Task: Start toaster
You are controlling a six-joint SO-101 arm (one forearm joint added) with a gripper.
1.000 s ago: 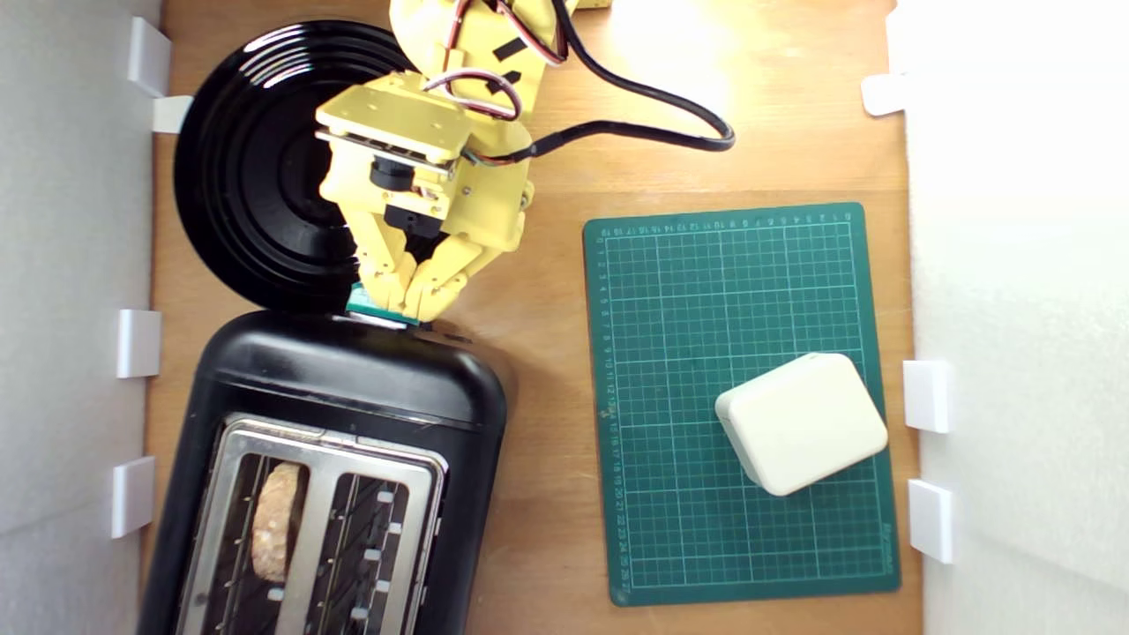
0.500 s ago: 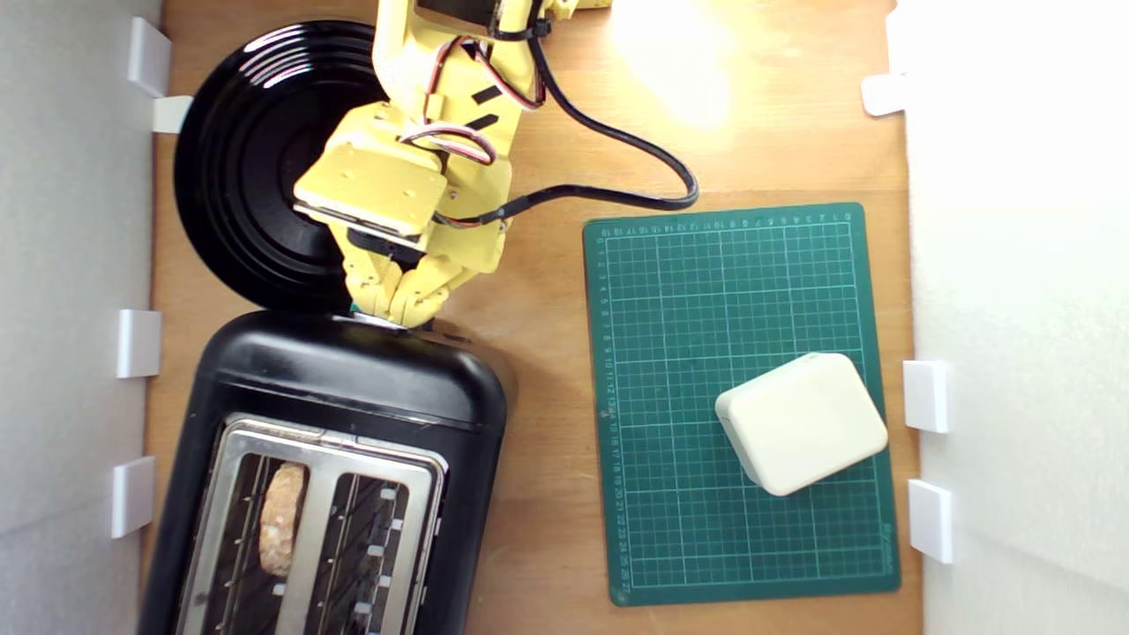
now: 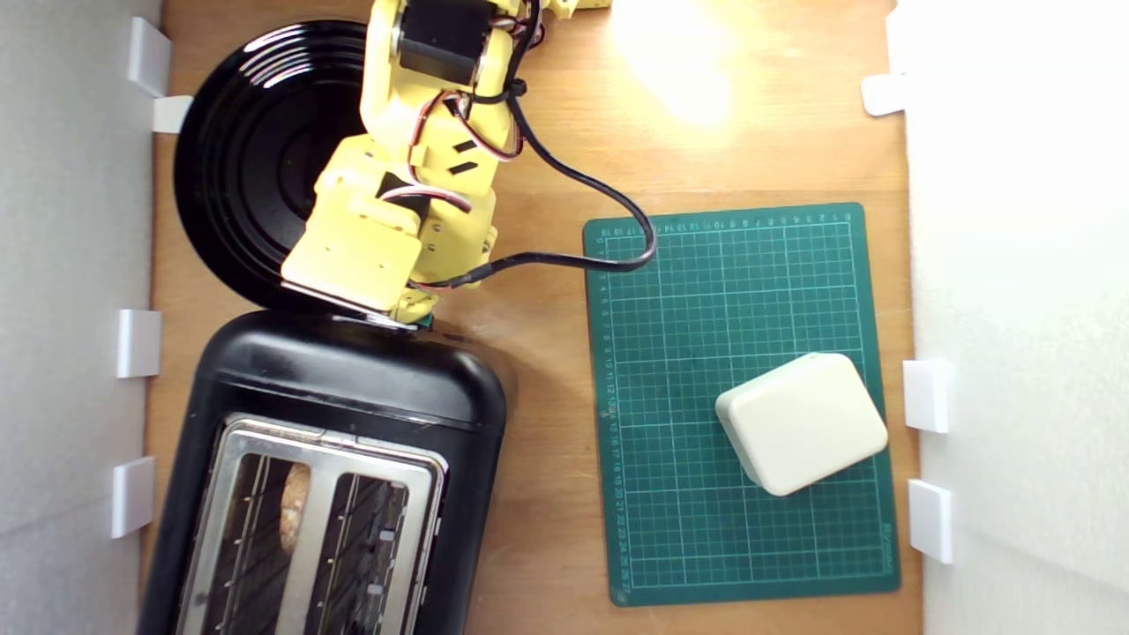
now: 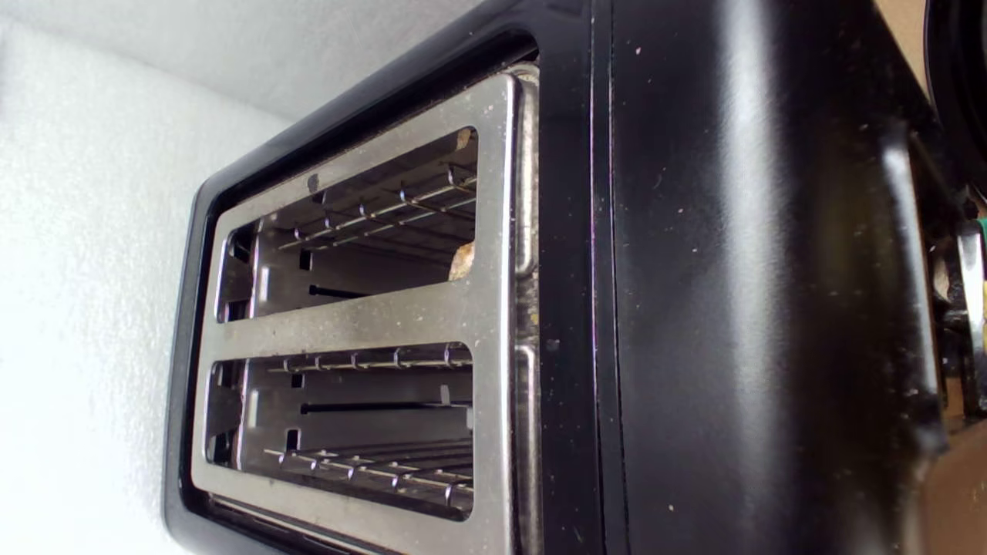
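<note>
Your toaster (image 3: 353, 388) sits at the desk's (image 3: 547, 132) near-left corner in the exterior view, bread (image 3: 294, 516) sunk low in one slot. Gripper (image 3: 414, 319) is pressed at the toaster's end wall; its wrist block hides the jaws, so their state can't be told.

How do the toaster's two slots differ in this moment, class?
In the exterior view the left slot holds bread, sunk low between its grilles; the right slot holds nothing. Both are long openings with wire grilles in the silver frame of the toaster.
</note>
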